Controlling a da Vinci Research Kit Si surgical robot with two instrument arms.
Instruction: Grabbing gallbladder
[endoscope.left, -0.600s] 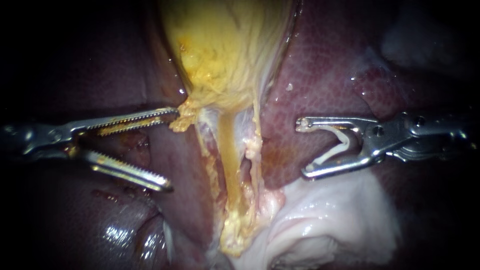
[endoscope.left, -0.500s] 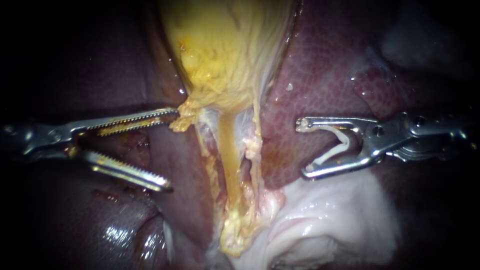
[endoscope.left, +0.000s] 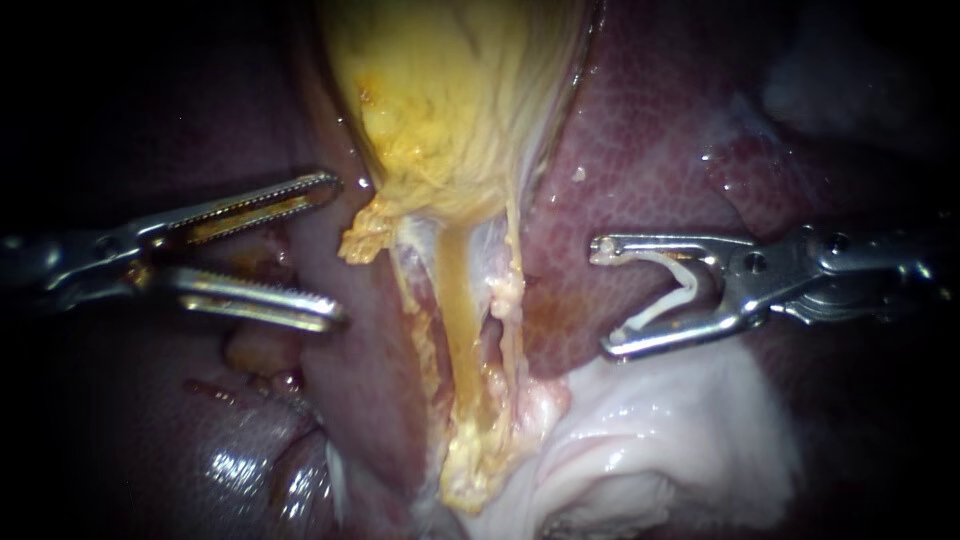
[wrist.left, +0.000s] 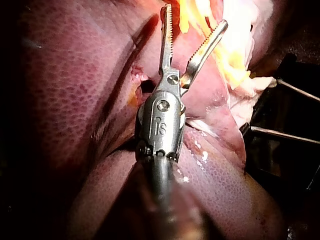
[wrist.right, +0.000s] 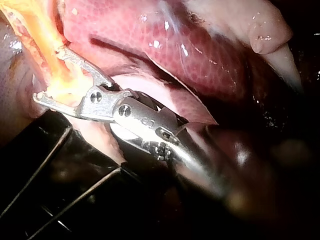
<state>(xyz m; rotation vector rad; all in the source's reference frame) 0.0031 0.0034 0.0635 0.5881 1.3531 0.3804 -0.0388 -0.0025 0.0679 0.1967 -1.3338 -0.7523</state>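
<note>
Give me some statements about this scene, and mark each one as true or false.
1. The left instrument is shut on the gallbladder. False: it is open and holds nothing.
2. The right instrument holds a white clip between its jaws. True.
3. The yellow gallbladder lies against the reddish liver. True.
4. The two instruments touch each other. False: they are apart, with tissue between them.
</note>
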